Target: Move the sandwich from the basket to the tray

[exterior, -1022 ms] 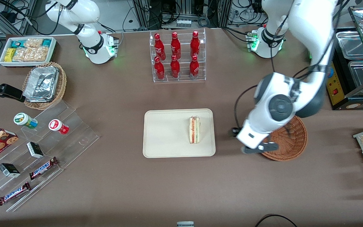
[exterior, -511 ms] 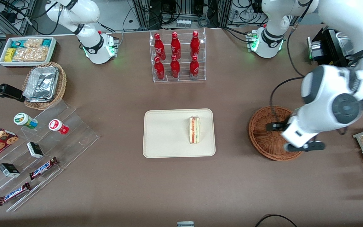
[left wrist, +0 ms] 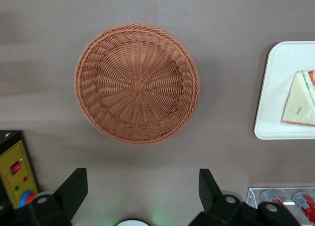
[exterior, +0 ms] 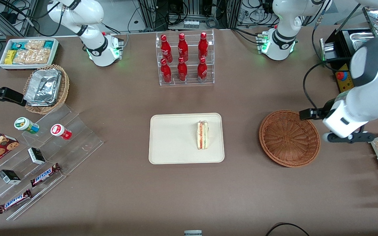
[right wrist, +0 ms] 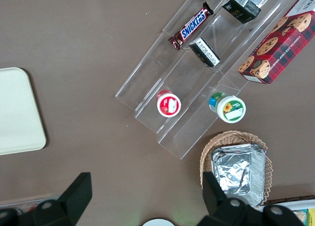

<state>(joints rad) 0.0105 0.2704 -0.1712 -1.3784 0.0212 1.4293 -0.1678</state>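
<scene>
on the tray (exterior: pixel 172 139) lies the sandwich (exterior: pixel 202 135), well apart from the wide-open, unladen gripper (left wrist: pixel 142 189).

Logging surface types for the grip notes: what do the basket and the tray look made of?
The basket looks like reddish-brown woven wicker: ribs radiate from its centre and its rim is braided. The tray looks like smooth matte cream plastic, moulded with rounded corners; it holds the sandwich. The gripper hangs open beside the basket.

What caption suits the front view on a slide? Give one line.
Sandwich lying on the tray; the basket sits empty, the open claw beside it.
</scene>
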